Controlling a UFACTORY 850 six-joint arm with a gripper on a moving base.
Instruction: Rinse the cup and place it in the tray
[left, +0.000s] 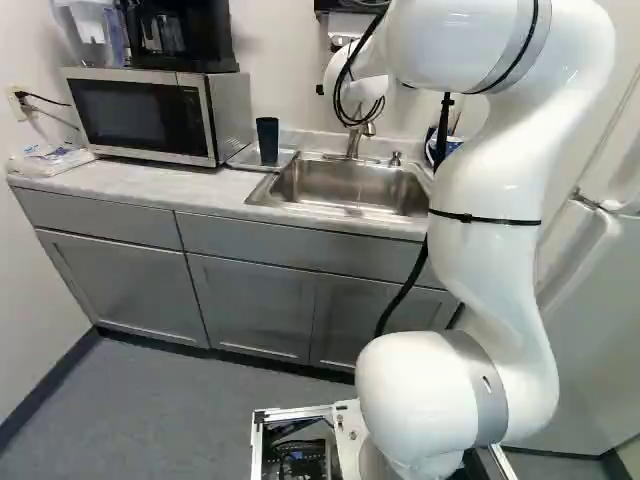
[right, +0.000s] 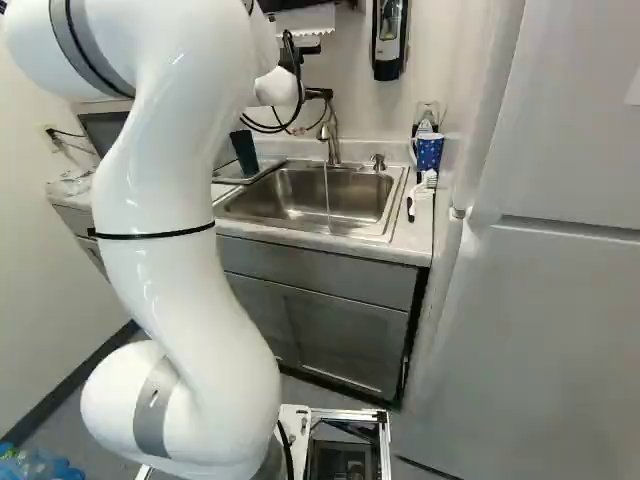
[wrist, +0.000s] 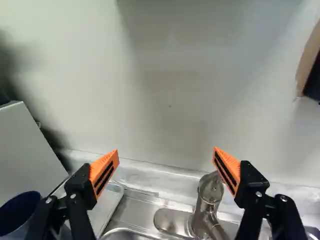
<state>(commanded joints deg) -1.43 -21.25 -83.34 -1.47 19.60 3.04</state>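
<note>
L base view: the arm (left: 490, 200) fills most of the R part, its upper end reaching fwd over the far side of the sink (left: 345, 188). The dark cup (left: 267, 140) stands upright on the flat tray (left: 240, 157), just L of the sink on the counter (left: 150, 180). Next along is a microwave (left: 145, 118) w/ a coffee maker (left: 180, 38) on top; at the counter's far L end, a clear plastic bag (left: 50, 160). Grey cabinets (left: 250, 300) below.

R base view: same cup on the same tray, partly seen past the arm. The pincer (right: 318, 94) is mostly hidden behind the arm's white end, w/ only a black bit showing, up by the tap (right: 330, 135). A thin stream of water (right: 326, 190) drops from the tap into the sink. R of the sink there's a blue patterned mug (right: 428, 152) w/ a white brush (right: 425, 185) in front of it, then the big white fridge (right: 530, 250). A soap dispenser (right: 388, 40) hangs on the wall above.

Wrist view: pincer (wrist: 165, 155) is wide apart, orange pads (wrist: 104, 172) facing each other, nothing btwn them; it's pointed at the pale wall (wrist: 165, 75). The tap's metal top sits just beside one finger, below its tip. On the other finger's side: the tray, then the cup, dark blue inside, near the microwave's side; can't see the cup's base from here.
</note>
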